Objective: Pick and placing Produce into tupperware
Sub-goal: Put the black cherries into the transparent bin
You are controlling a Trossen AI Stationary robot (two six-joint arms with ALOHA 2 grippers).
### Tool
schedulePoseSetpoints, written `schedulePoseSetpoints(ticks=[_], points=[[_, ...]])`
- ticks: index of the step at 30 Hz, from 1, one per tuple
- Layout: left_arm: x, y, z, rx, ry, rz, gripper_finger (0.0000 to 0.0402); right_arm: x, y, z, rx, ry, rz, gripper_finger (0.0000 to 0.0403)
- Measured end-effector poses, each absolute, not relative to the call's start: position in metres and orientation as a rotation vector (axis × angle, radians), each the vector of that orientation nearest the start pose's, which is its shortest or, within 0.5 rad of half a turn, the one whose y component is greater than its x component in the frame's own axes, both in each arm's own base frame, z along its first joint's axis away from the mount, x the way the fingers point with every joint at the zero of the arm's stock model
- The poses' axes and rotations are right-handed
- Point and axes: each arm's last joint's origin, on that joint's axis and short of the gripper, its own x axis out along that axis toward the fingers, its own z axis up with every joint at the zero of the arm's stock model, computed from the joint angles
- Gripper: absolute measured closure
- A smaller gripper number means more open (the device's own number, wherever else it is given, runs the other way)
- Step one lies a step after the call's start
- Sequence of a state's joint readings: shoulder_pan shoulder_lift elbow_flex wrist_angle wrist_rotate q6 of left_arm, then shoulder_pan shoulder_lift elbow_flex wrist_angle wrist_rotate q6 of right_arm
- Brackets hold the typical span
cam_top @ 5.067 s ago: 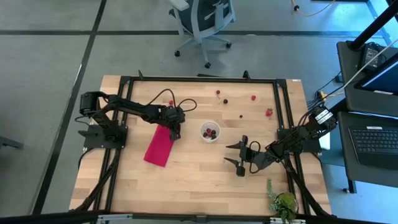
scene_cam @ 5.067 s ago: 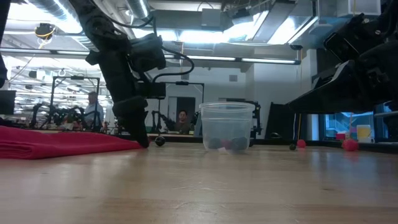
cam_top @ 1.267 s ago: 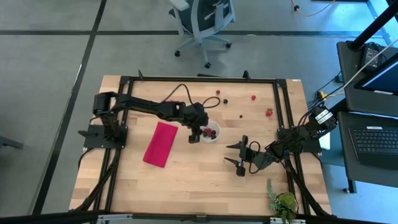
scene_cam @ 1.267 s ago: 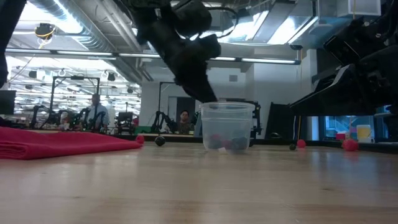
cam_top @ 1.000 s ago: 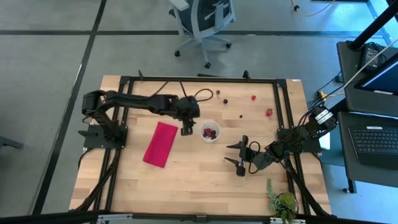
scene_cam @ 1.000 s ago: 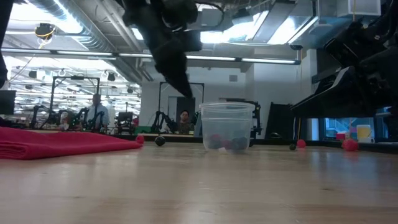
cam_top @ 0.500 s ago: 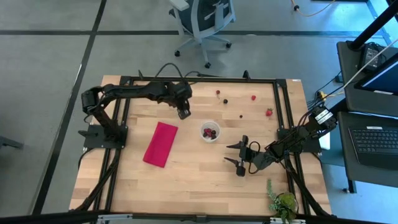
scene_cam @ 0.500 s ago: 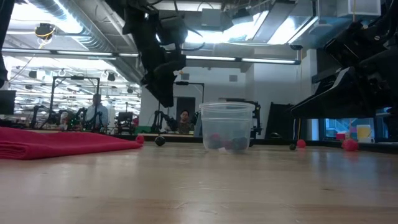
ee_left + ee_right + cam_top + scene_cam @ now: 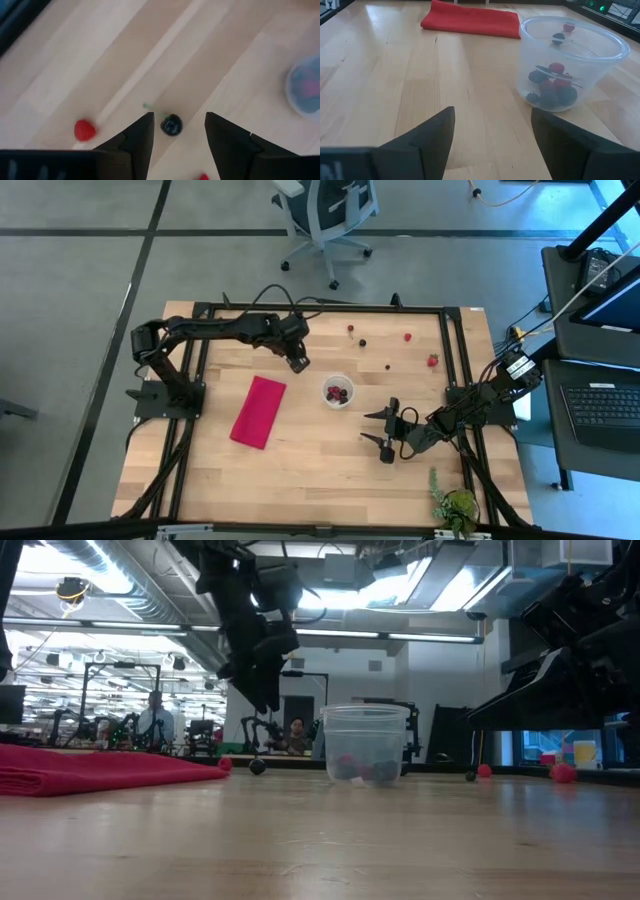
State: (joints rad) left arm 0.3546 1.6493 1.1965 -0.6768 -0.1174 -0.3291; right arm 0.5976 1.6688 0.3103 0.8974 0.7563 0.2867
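Note:
The tupperware, a small clear cup (image 9: 338, 391), stands on the table and holds several dark cherries and red berries (image 9: 555, 90). My left gripper (image 9: 297, 362) hangs open above the table, on the cup's far-left side. In its wrist view a dark cherry with a green stem (image 9: 171, 124) lies on the wood below, between the fingers, with a red berry (image 9: 84, 130) beside it. More produce lies loose toward the far right (image 9: 408, 336). My right gripper (image 9: 385, 430) waits open, to the near right of the cup (image 9: 572, 60).
A magenta folded cloth (image 9: 258, 411) lies flat to the left of the cup. A green leafy plant (image 9: 455, 505) sits at the near right corner. Black frame rails (image 9: 320, 308) border the table. Bare wood (image 9: 320, 470) stretches along the near side.
My left gripper has moved away from the cup's left side toward the table's far edge, and has kept nearly still for the last half second. The cup and my right gripper have stayed put.

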Motion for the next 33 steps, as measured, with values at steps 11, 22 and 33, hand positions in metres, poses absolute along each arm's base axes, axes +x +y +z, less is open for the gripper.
schedulePoseSetpoints(ticks=[11,22,33], points=[[0.313,0.12,0.194,-0.452,1.115,0.628,0.0233,0.206,0.116,0.1,-0.004,0.33,-0.205,0.0139],[0.32,0.123,0.16,-0.466,1.224,0.612,0.0233,0.206,0.116,0.1,-0.005,0.333,-0.205,0.0139],[0.324,0.124,0.148,-0.475,1.246,0.615,0.0233,0.206,0.116,0.1,-0.005,0.333,-0.205,0.0139]])
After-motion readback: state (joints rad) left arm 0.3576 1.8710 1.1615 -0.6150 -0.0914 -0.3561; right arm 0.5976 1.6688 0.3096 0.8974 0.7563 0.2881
